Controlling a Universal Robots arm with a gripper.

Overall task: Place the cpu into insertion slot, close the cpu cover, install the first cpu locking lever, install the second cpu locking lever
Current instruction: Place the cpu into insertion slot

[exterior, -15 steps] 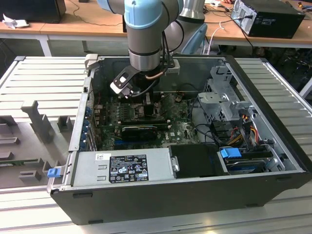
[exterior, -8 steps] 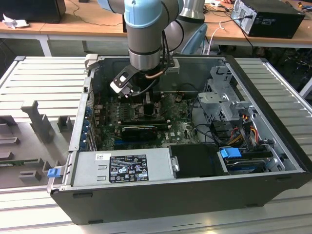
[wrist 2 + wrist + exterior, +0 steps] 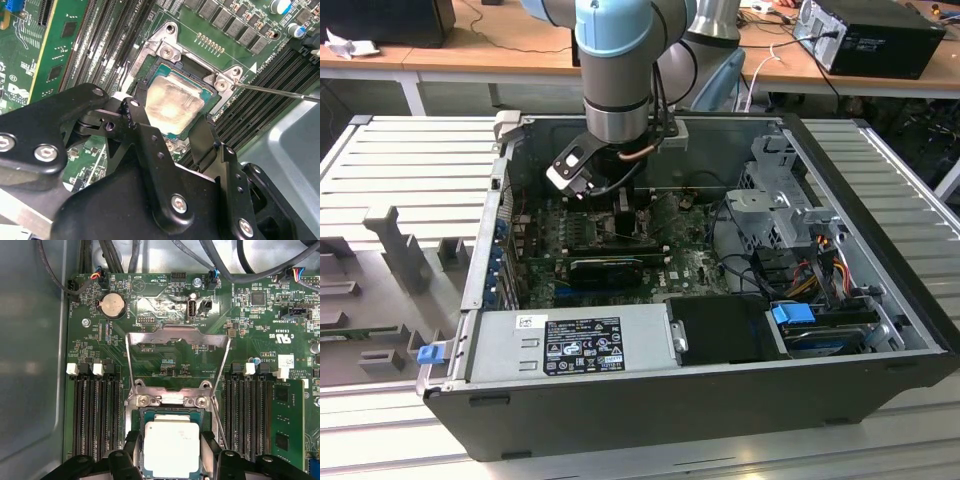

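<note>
The cpu (image 3: 171, 447) is a flat square chip with a pale, dull silver top edged by a thin green border. It lies level in the insertion slot (image 3: 170, 411) on the green motherboard (image 3: 250, 315). The claw (image 3: 171, 437) is spread, one black finger (image 3: 132, 440) just beside each opposite edge of the chip. The cpu cover (image 3: 177, 338), a thin metal frame, stands raised beyond the slot.

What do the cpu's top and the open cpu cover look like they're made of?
The top of the cpu looks like metal: pale silver-grey with a dull, slightly smudged matte finish. The cpu cover looks like thin stamped sheet metal, probably steel: bare grey, faintly shiny, with bent edges.
</note>
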